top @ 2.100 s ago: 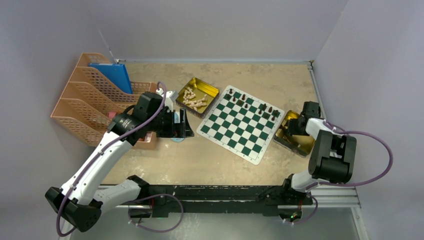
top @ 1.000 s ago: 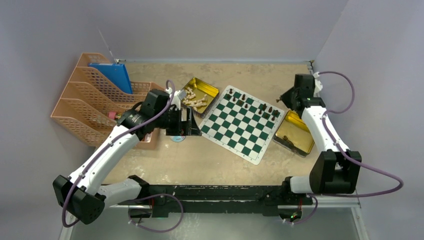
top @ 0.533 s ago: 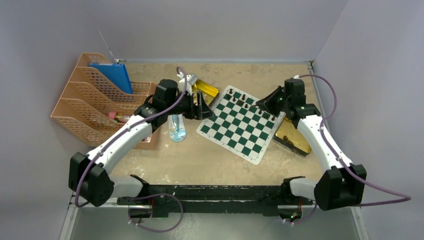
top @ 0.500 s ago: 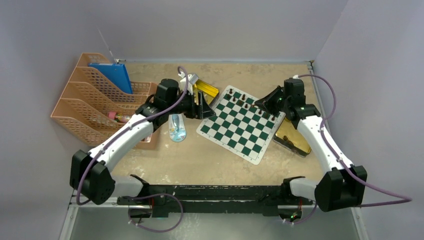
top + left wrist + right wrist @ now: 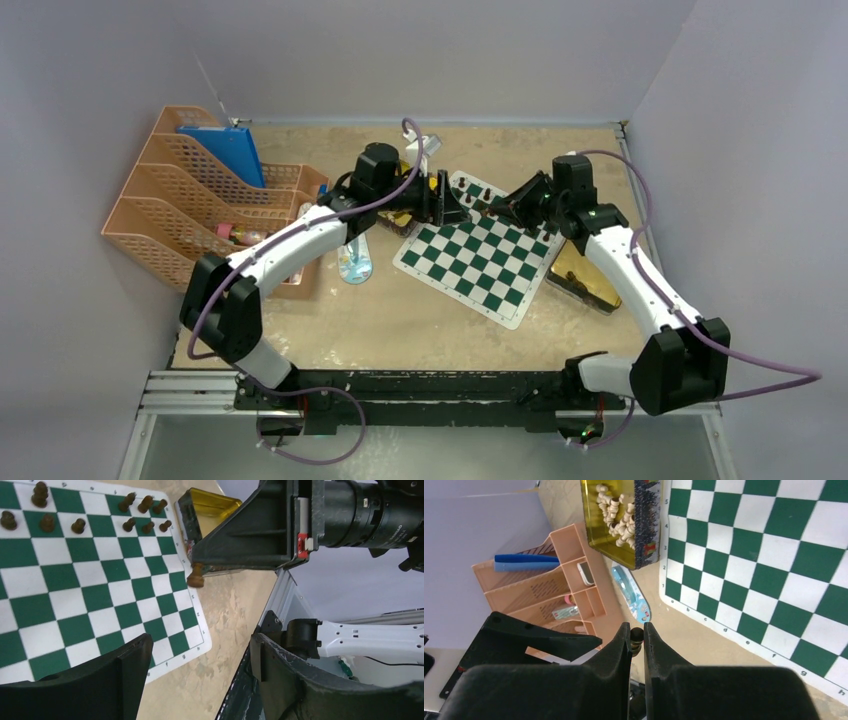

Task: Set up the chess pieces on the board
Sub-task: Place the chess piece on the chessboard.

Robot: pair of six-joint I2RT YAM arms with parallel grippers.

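The green and white board (image 5: pixel 478 258) lies mid-table, with several dark brown chess pieces (image 5: pixel 146 504) standing along its far edge. My right gripper (image 5: pixel 637 636) is shut on one dark brown piece (image 5: pixel 637 639), held above the board's far side (image 5: pixel 497 208). That held piece (image 5: pixel 195 576) hangs below the right gripper's fingertips in the left wrist view. My left gripper (image 5: pixel 200 652) is open and empty, hovering over the board's far left corner (image 5: pixel 455 202), facing the right gripper. Pale pieces (image 5: pixel 616 511) fill a gold tin (image 5: pixel 644 540) beside the board.
A second gold tin (image 5: pixel 585 275) sits right of the board. A peach desk organizer (image 5: pixel 185 215) with a blue folder (image 5: pixel 225 150) stands at the left. A light blue oval item (image 5: pixel 353 262) lies between the organizer and the board.
My left arm swung right from the pale-piece tin to the board's far left corner. My right gripper carried the dark piece left, further over the board's far side.
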